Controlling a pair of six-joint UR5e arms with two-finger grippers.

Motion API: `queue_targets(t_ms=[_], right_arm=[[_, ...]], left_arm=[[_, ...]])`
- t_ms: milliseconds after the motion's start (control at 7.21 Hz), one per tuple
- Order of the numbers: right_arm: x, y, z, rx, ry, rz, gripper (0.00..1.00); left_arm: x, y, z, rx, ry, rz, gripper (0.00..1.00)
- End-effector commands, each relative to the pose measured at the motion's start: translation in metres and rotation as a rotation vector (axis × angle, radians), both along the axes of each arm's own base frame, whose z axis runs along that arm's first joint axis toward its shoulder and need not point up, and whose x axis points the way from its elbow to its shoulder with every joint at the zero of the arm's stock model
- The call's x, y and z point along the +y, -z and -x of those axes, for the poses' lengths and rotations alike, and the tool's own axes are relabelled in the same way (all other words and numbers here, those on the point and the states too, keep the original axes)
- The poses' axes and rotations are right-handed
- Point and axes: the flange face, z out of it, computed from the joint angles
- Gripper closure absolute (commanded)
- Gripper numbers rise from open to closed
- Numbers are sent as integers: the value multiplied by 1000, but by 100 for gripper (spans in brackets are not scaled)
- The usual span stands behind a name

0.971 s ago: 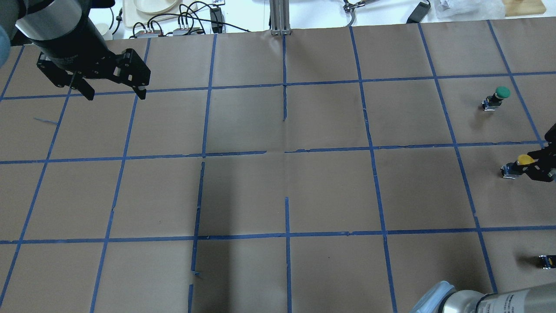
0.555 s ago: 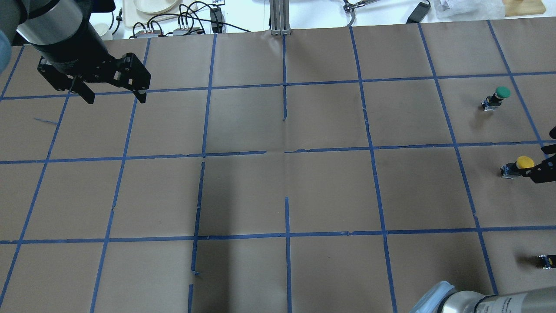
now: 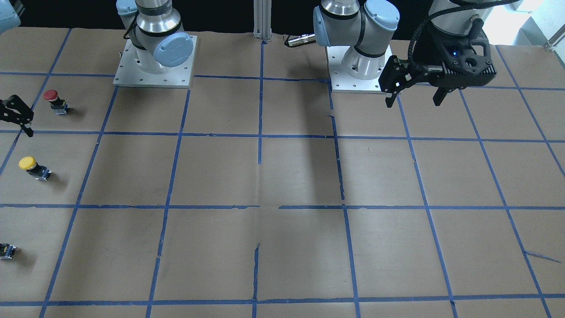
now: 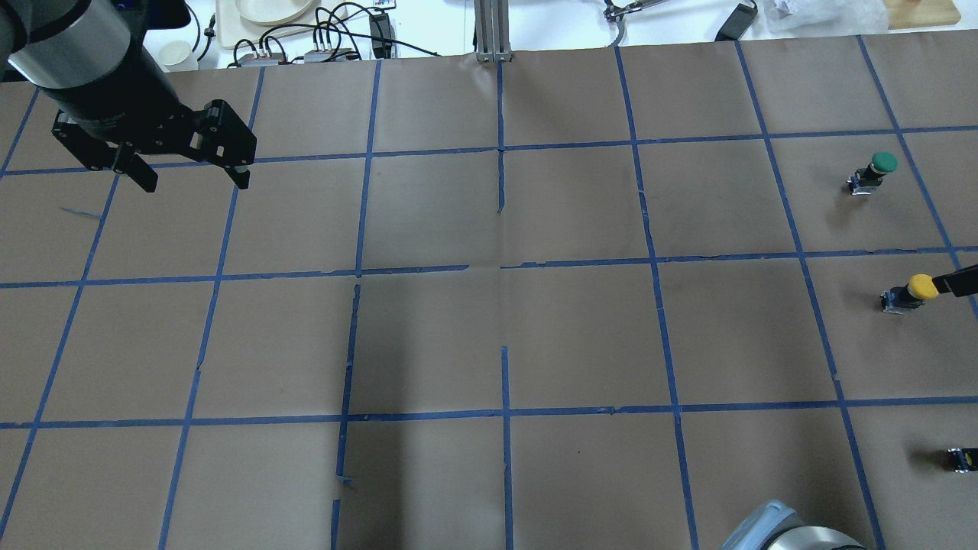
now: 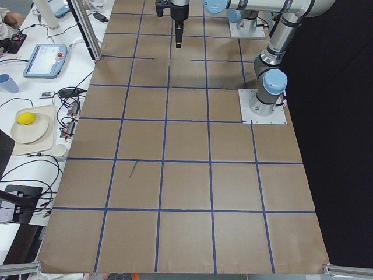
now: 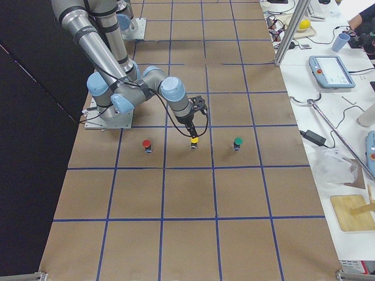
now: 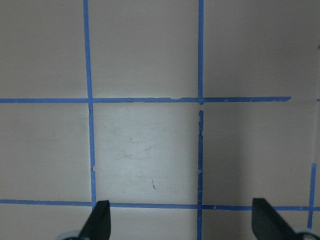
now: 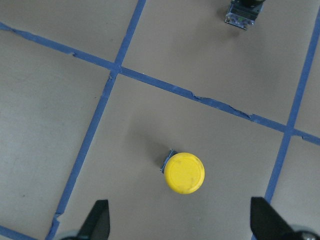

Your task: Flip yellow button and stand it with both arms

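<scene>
The yellow button (image 4: 913,292) stands upright on its dark body, cap up, at the table's right end; it also shows in the front view (image 3: 31,166) and the right side view (image 6: 194,141). My right gripper (image 8: 181,224) is open and empty, hovering above the button with the yellow cap (image 8: 184,173) just ahead of its fingertips (image 8: 98,219). In the overhead view only one finger (image 4: 963,282) shows, at the right edge. My left gripper (image 4: 188,174) is open and empty, raised over the table's far left; its wrist view (image 7: 182,222) shows only bare paper.
A green-capped button (image 4: 875,169) and a red-capped button (image 3: 54,99) stand on either side of the yellow one. The red one's dark body shows at the overhead view's right edge, its cap out of frame. Blue tape lines grid the brown paper (image 4: 489,336). Cables and a plate (image 4: 267,9) sit beyond the far edge.
My right gripper, its fingers around the yellow button a second ago, has drawn back right, nearly out of the overhead view. The button stays standing. My left gripper drifted slightly left.
</scene>
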Motion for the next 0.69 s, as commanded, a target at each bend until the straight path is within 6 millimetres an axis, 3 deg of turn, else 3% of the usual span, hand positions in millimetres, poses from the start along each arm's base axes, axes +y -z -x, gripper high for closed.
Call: queue_targets(t_ms=[0, 277, 555], right_arm=[[-29, -44, -33, -9, 149, -96, 0], [-52, -85, -71, -45, 251, -162, 0], [-69, -116, -137, -36, 322, -210, 0]], left_arm=[[0, -6, 1, 0, -48, 28, 0], [1, -5, 7, 11, -34, 20, 0], [7, -1, 13, 121, -49, -58, 0]])
